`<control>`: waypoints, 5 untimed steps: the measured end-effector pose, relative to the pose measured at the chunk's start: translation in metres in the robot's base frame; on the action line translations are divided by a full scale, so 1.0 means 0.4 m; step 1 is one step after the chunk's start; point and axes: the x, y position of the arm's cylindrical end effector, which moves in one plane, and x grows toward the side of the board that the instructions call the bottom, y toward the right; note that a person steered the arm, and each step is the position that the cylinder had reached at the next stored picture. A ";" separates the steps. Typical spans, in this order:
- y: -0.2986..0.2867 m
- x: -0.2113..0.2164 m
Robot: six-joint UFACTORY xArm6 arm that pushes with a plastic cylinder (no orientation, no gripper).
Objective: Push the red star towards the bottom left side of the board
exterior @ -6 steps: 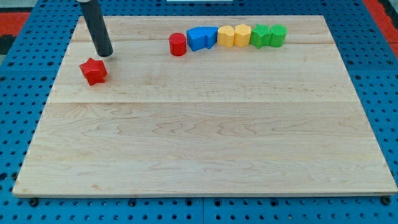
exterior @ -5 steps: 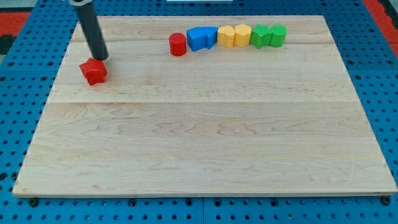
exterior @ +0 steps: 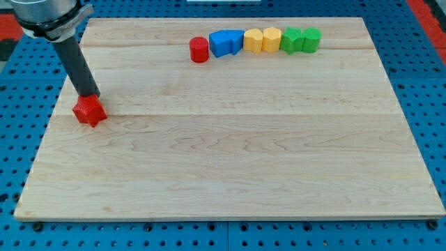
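**Tip against the red star at the board's left edge**

We see my tip (exterior: 89,95) resting right at the upper side of the red star (exterior: 89,111), touching it or as good as touching; the contact line itself is too fine for us to settle. The rod rises from there toward the view's top left, where the arm's grey mount fills the corner. There are no fingers on this arm, only the straight dark rod, so we cannot speak of them being apart or together.

The red star lies on the wooden board (exterior: 230,167) near its left edge, roughly halfway down from the top edge. It sits alone, well apart from every other block.

Along the top of the board we count a row of blocks. At the row's left stands a red cylinder (exterior: 199,49), just beside a blue block (exterior: 226,42) whose shape we cannot make out surely. Next come two yellow blocks (exterior: 262,40) touching each other, then two green blocks (exterior: 300,39), likewise pressed together. The row runs close under the board's top edge.

The board rests on a blue perforated counter (exterior: 418,90), which shows on all sides around it.
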 end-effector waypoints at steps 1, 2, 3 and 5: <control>-0.036 0.085; -0.073 0.170; -0.085 0.197; -0.058 0.098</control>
